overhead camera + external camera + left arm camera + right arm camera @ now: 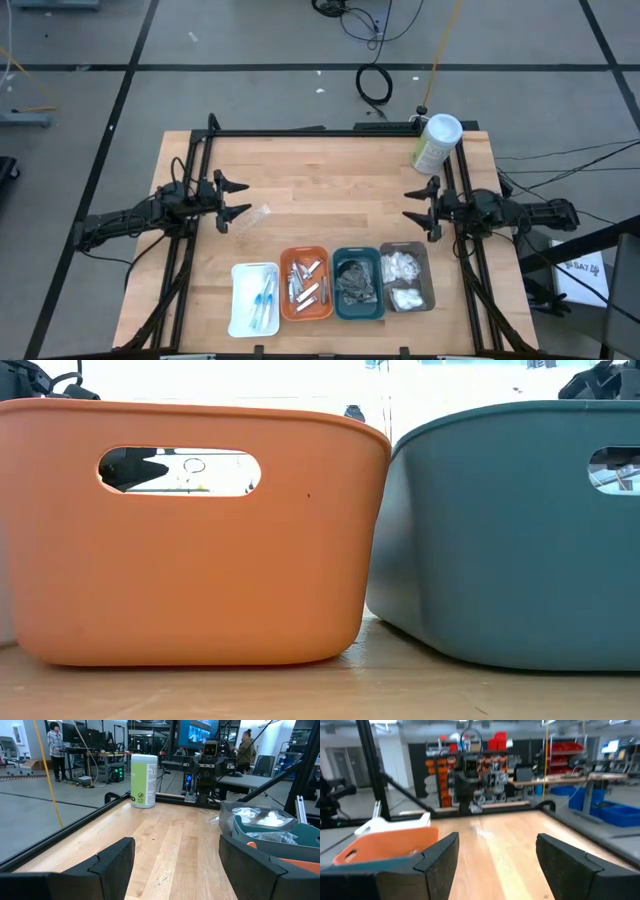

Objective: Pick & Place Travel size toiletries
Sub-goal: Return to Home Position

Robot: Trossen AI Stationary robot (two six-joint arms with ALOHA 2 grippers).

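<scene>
**High view:** you are looking down on the bench (330,180), w/ one arm lying low at each side. The left claw (243,198) is hanging over the left part, fingers spread, gripping nothing. Just beside its tips, one clear-wrapped piece (259,213) is lying on the bare wood. The right claw (408,206) is hanging at the right side and facing the left one, spread and empty too. Four trays are standing in a row along the bench edge at the picture's bottom:
- The white tray (237,290) is carrying the white/blue sticks (264,300).
- The orange tray (284,292) is carrying the silvery metal pieces (307,282).
- The teal tray (337,288) is carrying the dark bundles (356,282).
- The grey tray (430,282) is carrying the white pads (402,280).

The green canister (436,143) is standing upright at the far right corner.

**Low view:** the orange tray (190,570) and the teal tray (520,530) are filling the picture, standing just beside each other. Their walls are hiding the contents.

**Left wrist view:** the left claw (175,870) is showing its fingers (112,865) wide apart, w/ only bench between them. The canister (143,780) and the right arm (210,767) are standing ahead. The grey tray (227,810) w/ the white pads (267,818) is sitting to one side. Two persons (56,750) are standing in the room behind.

**Right wrist view:** the right claw (495,865) is spread likewise and pinching nothing. The orange tray (390,845) and the white tray (387,825) are showing to one side, and the left arm (467,780) is standing opposite.
</scene>
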